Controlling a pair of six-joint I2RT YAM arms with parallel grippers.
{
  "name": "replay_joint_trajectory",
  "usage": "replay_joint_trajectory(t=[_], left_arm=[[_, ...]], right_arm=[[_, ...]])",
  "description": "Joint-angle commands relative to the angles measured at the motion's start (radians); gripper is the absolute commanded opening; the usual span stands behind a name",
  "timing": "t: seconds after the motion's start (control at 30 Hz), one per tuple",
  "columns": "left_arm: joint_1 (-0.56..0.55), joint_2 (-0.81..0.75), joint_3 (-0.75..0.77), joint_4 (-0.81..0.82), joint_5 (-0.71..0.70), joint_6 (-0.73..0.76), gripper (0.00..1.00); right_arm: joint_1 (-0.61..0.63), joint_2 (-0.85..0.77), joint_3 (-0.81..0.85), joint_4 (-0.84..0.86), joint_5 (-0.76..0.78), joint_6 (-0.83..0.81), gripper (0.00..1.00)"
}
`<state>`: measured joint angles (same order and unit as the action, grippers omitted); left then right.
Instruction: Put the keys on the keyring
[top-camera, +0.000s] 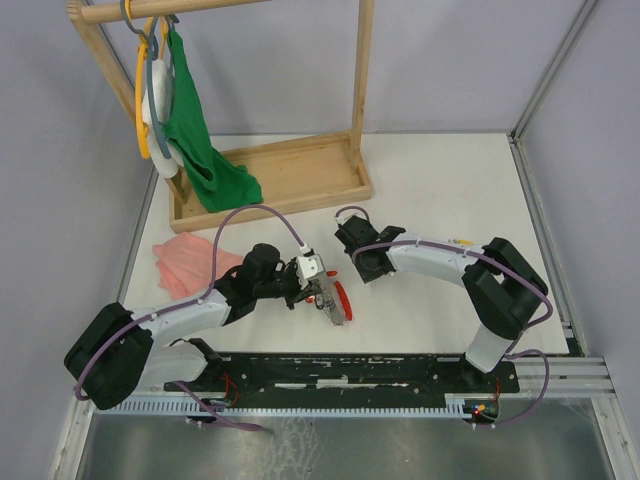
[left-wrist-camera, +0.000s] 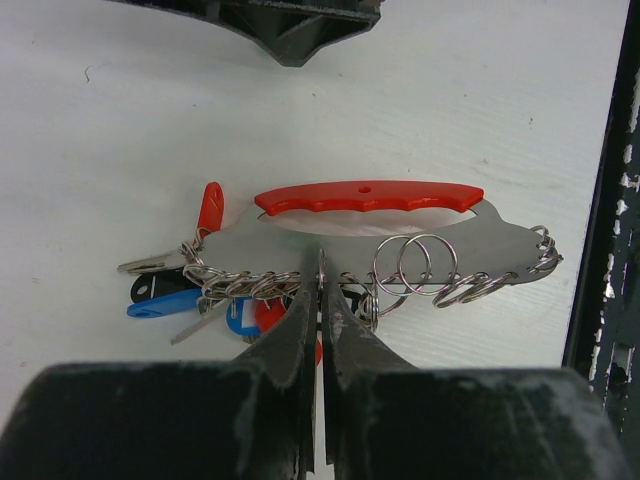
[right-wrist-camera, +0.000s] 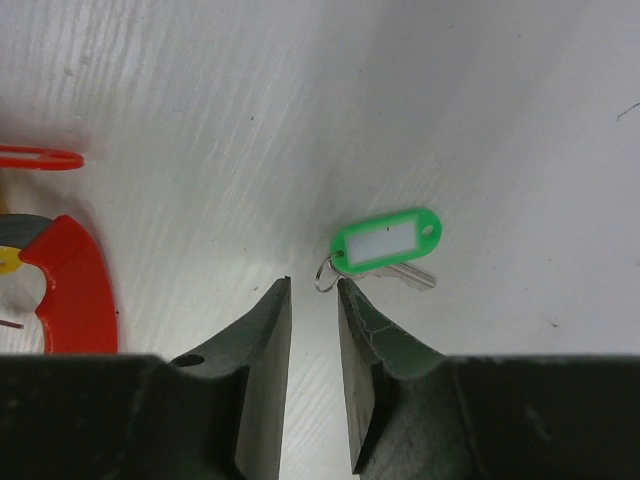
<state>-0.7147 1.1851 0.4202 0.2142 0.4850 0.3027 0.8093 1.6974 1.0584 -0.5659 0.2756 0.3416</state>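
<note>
Jaws of the left arm (top-camera: 185, 312) clamp the near edge of the grey metal keyring plate with red plastic handle (left-wrist-camera: 480, 240). Jaws of the right arm (top-camera: 430, 258) stand apart over the white table (right-wrist-camera: 180, 120); the green-tagged silver key (right-wrist-camera: 388, 240) lies at their 1 o'clock, just beside the tips.

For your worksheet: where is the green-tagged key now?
Right wrist view: the green-tagged key lies on the white table, just beyond the right gripper.

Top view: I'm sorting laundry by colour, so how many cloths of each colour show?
Green cloth: 1
White cloth: 1
Pink cloth: 1
Total: 3
</note>
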Motion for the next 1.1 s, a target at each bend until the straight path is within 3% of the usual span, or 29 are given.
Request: replay_joint_trajectory(t=[0.0,0.33,0.53,0.67,0.9,1.07], left_arm=[[0.005,-0.007,0.046,0.028,0.035,0.030,0.03],[0.006,0.004,0.050,0.027,0.044,0.032,0.03],[0.006,-0.006,0.048,0.024,0.044,0.035,0.03],[0.007,-0.012,0.042,0.031,0.043,0.036,0.03],[0.009,-0.026,0.025,0.061,0.040,0.043,0.03],[0.012,-0.058,0.000,0.100,0.036,0.056,0.03]], right_arm=[[0.021,0.046,0.053,-0.023,0.092,-0.012,0.32],[0.049,0.103,0.091,-0.084,0.183,-0.007,0.25],[0.051,0.097,0.097,-0.089,0.203,-0.023,0.03],[0.051,0.068,0.088,-0.075,0.196,-0.051,0.00],[0.041,-0.092,-0.009,0.064,0.087,-0.162,0.00],[0.039,-0.320,-0.179,0.288,0.024,-0.213,0.01]])
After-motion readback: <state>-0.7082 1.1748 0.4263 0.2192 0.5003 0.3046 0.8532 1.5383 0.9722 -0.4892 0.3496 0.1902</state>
